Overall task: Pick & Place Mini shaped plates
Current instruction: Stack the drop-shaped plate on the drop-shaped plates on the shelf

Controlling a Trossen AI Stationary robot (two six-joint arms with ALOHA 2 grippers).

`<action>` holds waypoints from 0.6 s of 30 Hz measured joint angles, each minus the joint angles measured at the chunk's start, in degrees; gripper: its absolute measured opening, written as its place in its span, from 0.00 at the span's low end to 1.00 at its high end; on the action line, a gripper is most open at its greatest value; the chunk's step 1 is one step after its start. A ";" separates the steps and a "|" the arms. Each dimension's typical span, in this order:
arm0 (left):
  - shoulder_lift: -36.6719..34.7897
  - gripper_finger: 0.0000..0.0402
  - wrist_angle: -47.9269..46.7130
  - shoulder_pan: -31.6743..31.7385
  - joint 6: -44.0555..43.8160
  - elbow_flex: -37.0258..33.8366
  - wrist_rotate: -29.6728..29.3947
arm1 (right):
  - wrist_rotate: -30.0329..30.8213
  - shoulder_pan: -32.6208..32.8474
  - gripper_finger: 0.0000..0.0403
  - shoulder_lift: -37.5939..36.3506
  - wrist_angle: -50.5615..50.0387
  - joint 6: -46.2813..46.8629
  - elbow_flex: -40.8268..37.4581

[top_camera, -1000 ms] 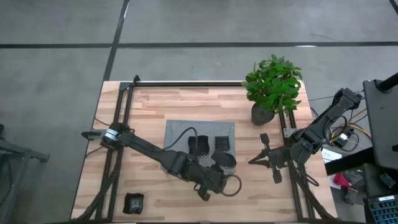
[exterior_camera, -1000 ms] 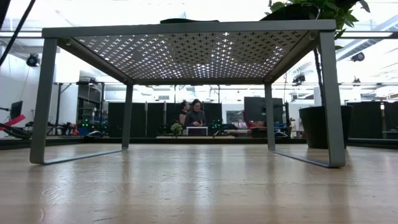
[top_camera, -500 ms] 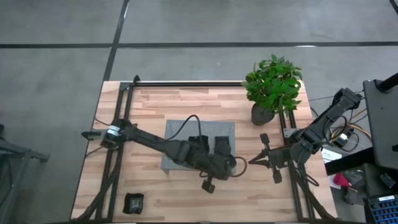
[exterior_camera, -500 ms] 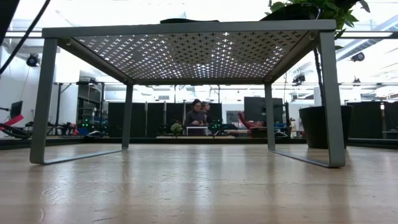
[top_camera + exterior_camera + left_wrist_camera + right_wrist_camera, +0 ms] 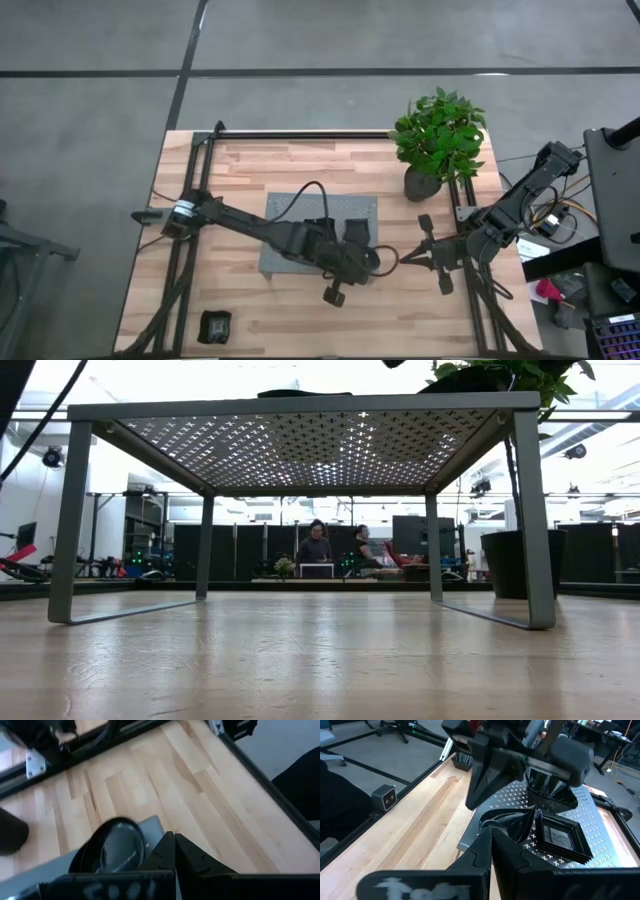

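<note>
The mini shaped plates lie on the grey perforated tray [image 5: 285,215], which stands on legs above the table [image 5: 300,440]. The right wrist view shows a stack of square plates [image 5: 562,837] and a glossy dark plate [image 5: 507,825] at the tray's near right corner. That plate looks round in the left wrist view [image 5: 117,850]. My left gripper [image 5: 370,262] [image 5: 175,837] [image 5: 487,775] is shut and hangs over this corner, pointing at the table's right edge. My right gripper [image 5: 403,258] [image 5: 490,832] waits shut near the right edge, pointing at the tray. My left gripper has its shut fingers [image 5: 162,850] right beside the rim of the round plate [image 5: 140,837], coming from the table's left. The fingers themselves cover the place, so I cannot tell whether they touch the plate. The plate rests on the tray.
A green plant in a dark pot [image 5: 425,183] stands at the far right of the table. A small black dish sits at the near left corner. Black frame rails [image 5: 470,290] run along the table's sides. Bare wood lies in front of the tray.
My left gripper has moved from over the bare wood in front of the tray slightly toward the far edge. It now stands over the tray's near right corner and covers the plate there in the high view. The right arm has kept still.
</note>
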 joint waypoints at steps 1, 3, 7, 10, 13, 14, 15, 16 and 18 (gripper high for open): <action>0.00 0.00 -0.03 0.16 -0.46 -0.29 -0.04 | 0.00 0.00 0.02 0.00 -0.02 0.00 0.00; 0.02 0.00 0.19 0.48 -1.50 -1.17 -0.15 | 0.00 0.00 0.02 -0.01 -0.02 0.00 0.00; 0.02 0.00 1.65 0.75 -3.01 -1.98 -0.68 | 0.00 0.00 0.02 -0.02 -0.01 0.00 0.00; 0.02 0.00 1.77 0.70 -3.63 -1.98 -1.29 | 0.00 0.00 0.02 -0.02 -0.02 0.00 0.00; 0.02 0.00 1.70 0.70 -4.26 -1.98 -0.81 | 0.00 0.00 0.02 -0.02 -0.02 0.00 0.01; 0.01 0.00 1.72 0.73 -4.28 -1.98 -0.57 | 0.00 0.00 0.02 -0.02 -0.02 0.00 0.00; -0.01 0.00 1.73 0.73 -4.27 -1.98 -0.48 | 0.00 0.00 0.02 -0.02 -0.02 0.00 0.00; -0.04 0.00 1.73 0.73 -4.22 -1.98 -0.59 | 0.01 0.00 0.02 -0.02 -0.02 0.00 0.00; -0.04 0.00 1.72 0.73 -4.72 -1.98 -2.40 | 0.00 0.00 0.02 -0.02 -0.02 0.00 0.00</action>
